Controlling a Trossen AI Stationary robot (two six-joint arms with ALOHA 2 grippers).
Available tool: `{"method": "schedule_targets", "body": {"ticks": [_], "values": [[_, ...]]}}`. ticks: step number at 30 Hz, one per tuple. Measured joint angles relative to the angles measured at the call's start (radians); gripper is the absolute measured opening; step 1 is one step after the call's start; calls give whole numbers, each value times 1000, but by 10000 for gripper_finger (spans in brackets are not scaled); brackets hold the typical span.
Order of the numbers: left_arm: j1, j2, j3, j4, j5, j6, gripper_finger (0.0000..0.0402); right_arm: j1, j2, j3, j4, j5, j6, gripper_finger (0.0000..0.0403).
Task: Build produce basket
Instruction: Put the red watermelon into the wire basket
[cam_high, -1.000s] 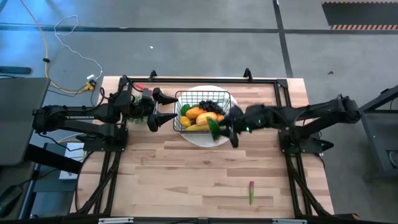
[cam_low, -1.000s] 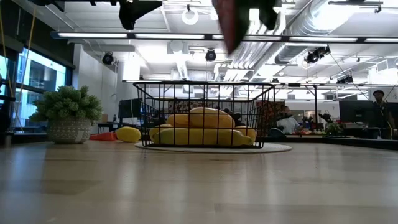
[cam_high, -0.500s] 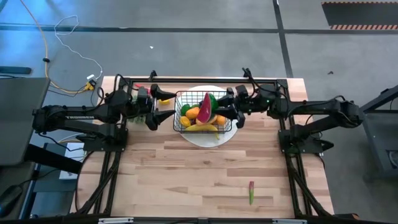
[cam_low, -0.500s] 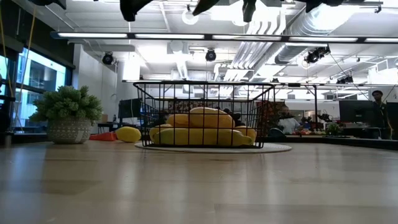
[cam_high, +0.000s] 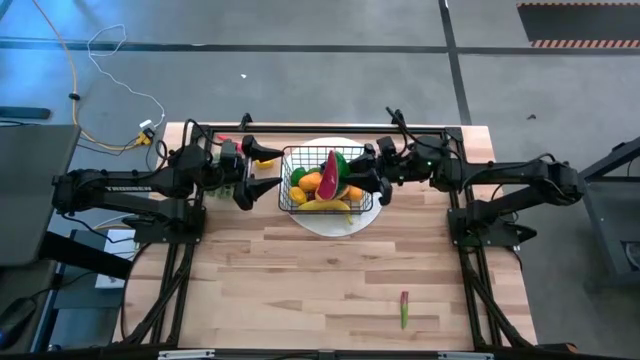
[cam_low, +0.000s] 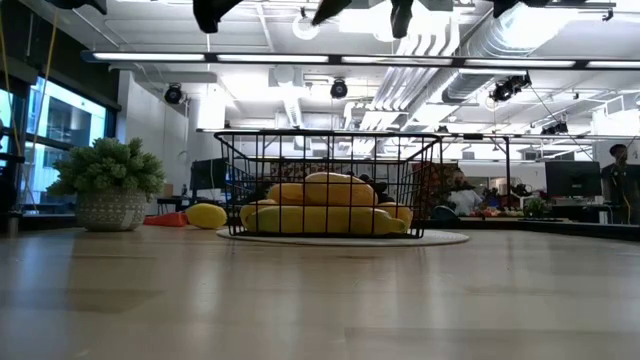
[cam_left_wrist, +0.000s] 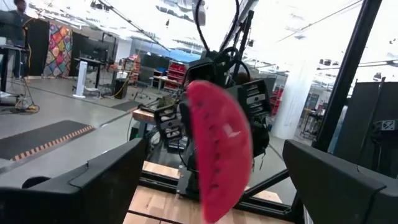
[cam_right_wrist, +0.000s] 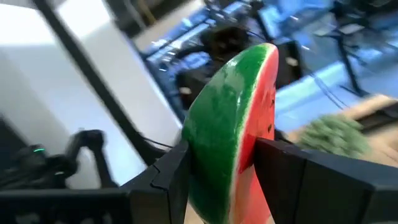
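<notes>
both hands (cam_high: 258, 170) (cam_high: 362, 176) flanking basket (cam_high: 297, 200)

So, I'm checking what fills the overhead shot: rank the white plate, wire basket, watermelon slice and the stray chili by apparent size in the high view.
1. White plate
2. Wire basket
3. Watermelon slice
4. Chili
</notes>
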Motion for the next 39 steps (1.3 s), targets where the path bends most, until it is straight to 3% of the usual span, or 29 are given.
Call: {"method": "schedule_targets", "body": {"ticks": [5,10,18,26,32,39], "values": [[0,0,0,6,0,-16,372,-23,33,159,-339,85,-72,140],[0,0,0,6,0,-16,372,-54,187,407,-730,93,-204,140],[1,0,0,5,-1,-16,372,-91,494,730,-1130,-75,-507,140],[1,0,0,4,-4,-16,372,-135,729,962,-1328,-266,-738,140],[0,0,0,4,-3,-17,372,-147,853,1064,-1393,-280,-794,140],[0,0,0,4,-4,-20,372,-147,907,1074,-1406,-281,-789,140]]}}
